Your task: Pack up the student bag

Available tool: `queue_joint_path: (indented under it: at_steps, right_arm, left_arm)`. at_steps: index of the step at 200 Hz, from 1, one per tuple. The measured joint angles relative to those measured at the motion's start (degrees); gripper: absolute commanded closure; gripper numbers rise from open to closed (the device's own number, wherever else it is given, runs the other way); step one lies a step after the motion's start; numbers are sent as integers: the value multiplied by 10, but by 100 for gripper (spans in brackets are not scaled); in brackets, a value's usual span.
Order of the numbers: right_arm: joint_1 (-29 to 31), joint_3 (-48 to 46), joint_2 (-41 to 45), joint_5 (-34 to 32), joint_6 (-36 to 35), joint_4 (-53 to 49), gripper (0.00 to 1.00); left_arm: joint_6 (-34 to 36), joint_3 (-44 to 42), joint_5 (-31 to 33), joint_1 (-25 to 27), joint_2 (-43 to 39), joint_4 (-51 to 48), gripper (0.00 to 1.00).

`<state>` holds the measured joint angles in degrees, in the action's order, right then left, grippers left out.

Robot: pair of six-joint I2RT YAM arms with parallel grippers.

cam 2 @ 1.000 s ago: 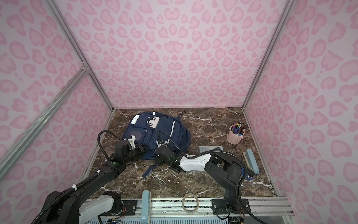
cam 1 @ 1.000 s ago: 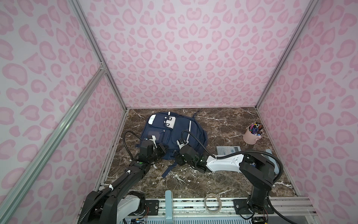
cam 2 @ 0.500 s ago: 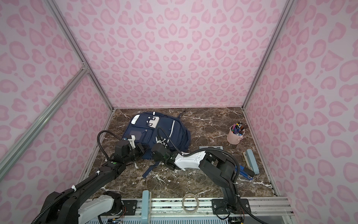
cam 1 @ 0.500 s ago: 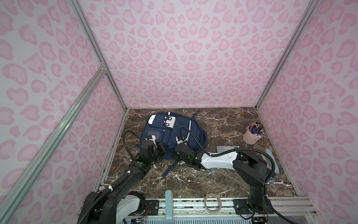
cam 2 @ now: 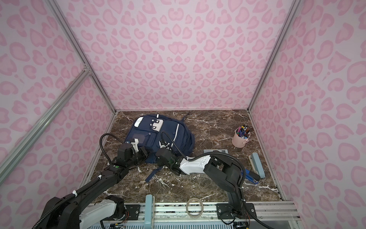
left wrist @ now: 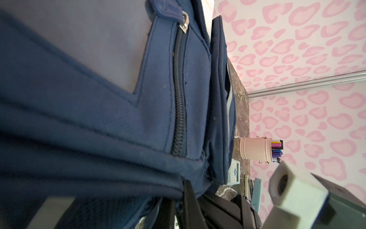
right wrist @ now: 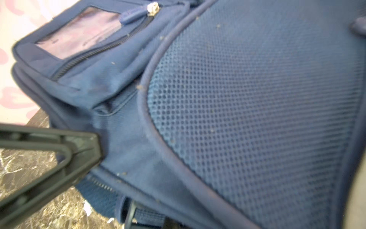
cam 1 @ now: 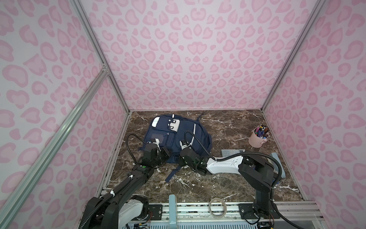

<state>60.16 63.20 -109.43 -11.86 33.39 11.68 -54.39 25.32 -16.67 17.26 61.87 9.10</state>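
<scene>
Gripping the bag [cam 1: 174,136] by its near hem with both claws looks like the step in hand, presumably to tauten or lift it so a zip can be worked. Nothing seems packed yet, and the pocket zip [left wrist: 179,95] in the left wrist view runs closed.

To do this well, I would keep the left claw [cam 1: 165,153] as the anchor and let the right claw [cam 1: 179,159] do any pulling. It should go slowly, since thin cloth slides out of a narrow pinch. Pull away from the anchor rather than straight up (a limp bag only folds). Mind the loose strap [cam 1: 172,174] lying on the table [cam 1: 227,184] just below the right claw, because it could snag. The pen cup [cam 1: 258,137] and calculator [cam 1: 231,152] sit well off behind the right claw, out of the way.

The left claw is clenched. In the right wrist view it comes to a point against the bag's corner cloth, which puckers toward it, so it appears to have a fold nipped. The right claw is also fully closed, just beside the left one at the same hem, and the bag stretches away ahead of both. Its own fingers barely show in its wrist view. I cannot tell whether cloth is caught between them or they merely rest against it.
</scene>
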Motion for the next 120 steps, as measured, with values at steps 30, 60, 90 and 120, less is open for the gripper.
queue_joint_path:
  at_steps: [30, 60, 90, 120]
  right_arm:
    - [-3, -37, 46, 3, -8, -21, 100]
    - [-21, -84, 101, 33, -11, -15, 100]
    - [-48, -131, 150, 83, -22, -1, 100]
    - [-82, -162, 179, 147, -38, 8, 100]
  left_arm:
    - [3, 2, -19, 3, 7, -1, 97]
    - [11, 19, -47, 4, 11, -10, 97]
    - [14, 26, -80, 4, 12, -18, 97]
    - [14, 23, -103, 4, 12, -11, 97]
